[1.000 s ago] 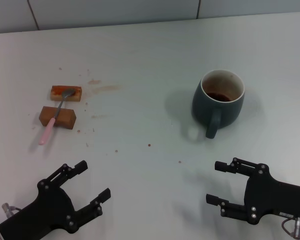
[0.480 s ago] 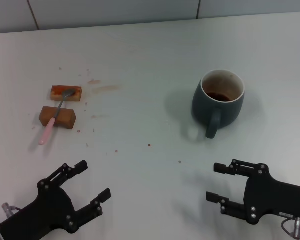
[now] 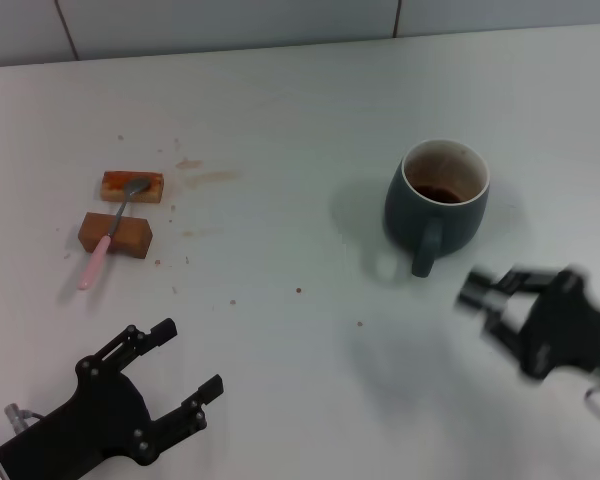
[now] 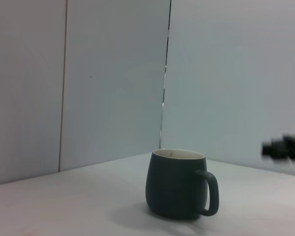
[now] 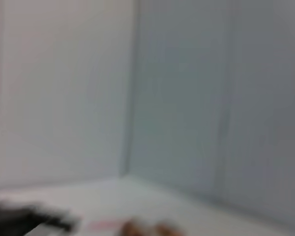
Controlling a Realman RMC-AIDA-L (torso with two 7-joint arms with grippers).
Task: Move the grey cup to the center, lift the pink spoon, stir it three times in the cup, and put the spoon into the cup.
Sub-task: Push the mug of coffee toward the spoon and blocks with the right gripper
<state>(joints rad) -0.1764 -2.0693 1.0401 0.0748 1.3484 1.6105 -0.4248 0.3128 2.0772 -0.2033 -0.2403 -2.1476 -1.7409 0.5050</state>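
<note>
Head view: cup point(image 3: 437, 203) stands upright on the white worktop point(image 3: 300, 110) at about 2 o'clock from the frame centre, handle pointing to 6 o'clock, toward the robot. Inside is pale with brown staining and a dark residue at the bottom. Spoon point(image 3: 107, 232) lies at about 9 o'clock, well apart from the cup, bridged across two orange-brown blocks point(image 3: 132, 186): its metal bowl rests on the farther block, its pink handle crosses the nearer block point(image 3: 115, 234) and the handle tip juts out above the worktop. Brown smears and small crumbs point(image 3: 205, 178) lie at 3 o'clock of the farther block.

Left end effector point(image 3: 178, 362) hangs low at about 7 o'clock, fingers spread wide, holding nothing, well apart from the spoon. Right end effector point(image 3: 485, 302) is at about 4 o'clock, just below the cup handle and near it but not touching; it is motion-blurred, so I cannot tell how its fingers stand.

Left wrist view: cup point(image 4: 180, 183) seen side-on, upright, handle toward the blurred right end effector point(image 4: 284, 149) at frame edge.

Right wrist view: too blurred to read.
</note>
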